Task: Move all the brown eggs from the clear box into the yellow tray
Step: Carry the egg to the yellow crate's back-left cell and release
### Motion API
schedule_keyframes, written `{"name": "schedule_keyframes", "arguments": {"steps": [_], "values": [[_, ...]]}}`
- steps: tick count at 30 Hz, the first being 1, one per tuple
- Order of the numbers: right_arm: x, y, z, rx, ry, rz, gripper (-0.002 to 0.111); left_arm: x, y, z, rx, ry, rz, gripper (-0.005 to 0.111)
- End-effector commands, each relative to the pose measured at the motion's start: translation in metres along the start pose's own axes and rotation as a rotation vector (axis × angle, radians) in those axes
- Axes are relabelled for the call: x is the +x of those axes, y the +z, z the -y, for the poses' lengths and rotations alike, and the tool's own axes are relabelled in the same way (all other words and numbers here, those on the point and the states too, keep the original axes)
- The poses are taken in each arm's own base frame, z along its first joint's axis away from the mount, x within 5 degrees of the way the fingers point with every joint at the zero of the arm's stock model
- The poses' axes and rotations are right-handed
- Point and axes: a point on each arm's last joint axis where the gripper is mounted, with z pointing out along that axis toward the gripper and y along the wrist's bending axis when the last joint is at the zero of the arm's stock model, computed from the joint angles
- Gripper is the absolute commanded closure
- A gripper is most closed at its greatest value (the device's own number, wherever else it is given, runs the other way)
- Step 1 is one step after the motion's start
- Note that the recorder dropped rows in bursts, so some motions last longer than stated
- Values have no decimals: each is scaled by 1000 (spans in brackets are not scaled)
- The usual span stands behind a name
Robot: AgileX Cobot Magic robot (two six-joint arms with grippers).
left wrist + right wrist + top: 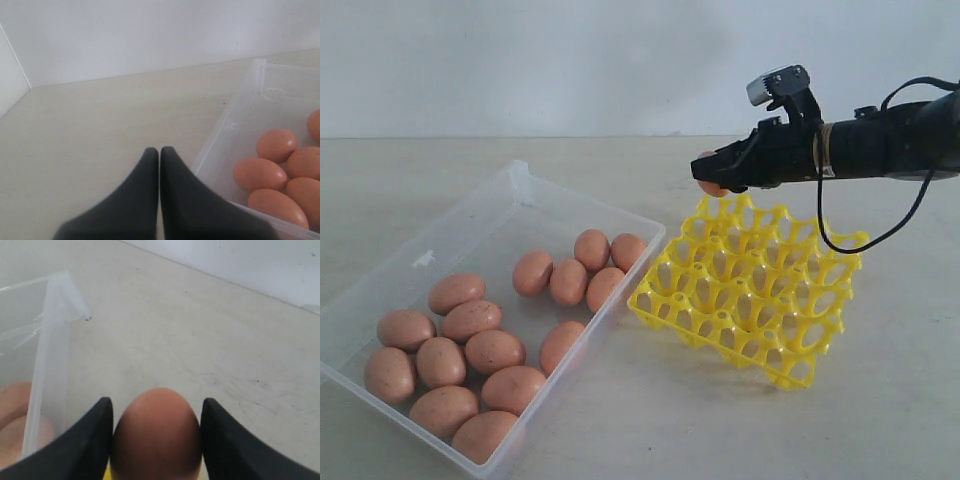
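Eggs, arm and tray, as seen from the exterior view. Your right arm [865, 145] stretched in from 3 o'clock. Your right jaws stood partly open and clamped on one brown egg [711, 187]. In the right wrist view that egg [156, 435] filled the gap between them, with a dark finger [85, 445] pressed against each side.

The held egg hung at the 11 o'clock corner of the yellow tray [750, 290]. You could not tell whether it touched the lattice there. The tray sat on the pale desk [670, 420] at 3 o'clock from the clear box [520, 185], its nearest corner just beside the box's long wall.

Fifteen more brown eggs [494, 351] lay inside the box. Five were bunched toward its 2 o'clock end, and the rest were crowded toward its 7 o'clock end, many touching one another.

Your left jaws were pressed fully together with nothing between them. In the left wrist view their black fingers [145, 200] pointed over bare desk, just outside the box's wall [225, 125]. Several eggs [260, 174] showed behind that wall.
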Motion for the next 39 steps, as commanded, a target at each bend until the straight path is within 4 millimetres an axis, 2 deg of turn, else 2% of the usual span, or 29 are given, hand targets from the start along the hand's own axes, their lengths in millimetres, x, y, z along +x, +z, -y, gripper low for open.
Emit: {"name": "schedule_keyframes", "arguments": {"steps": [1, 15, 19, 24, 28, 31, 39], "values": [[7, 4, 1, -16, 0, -15, 109, 0, 0, 1, 7, -8, 9, 105], [18, 11, 8, 14, -59, 4, 107, 0, 0, 1, 7, -8, 9, 105], [22, 13, 10, 29, -104, -10, 94, 0, 0, 1, 7, -8, 9, 105], [20, 12, 14, 73, -80, 9, 72, 0, 0, 1, 7, -8, 9, 105], [19, 12, 15, 88, -56, 27, 61, 0, 0, 1, 7, -8, 9, 105], [18, 12, 15, 90, -51, 31, 57, 0, 0, 1, 7, -8, 9, 105], [18, 12, 15, 86, -52, 32, 57, 0, 0, 1, 7, -8, 9, 105]]}}
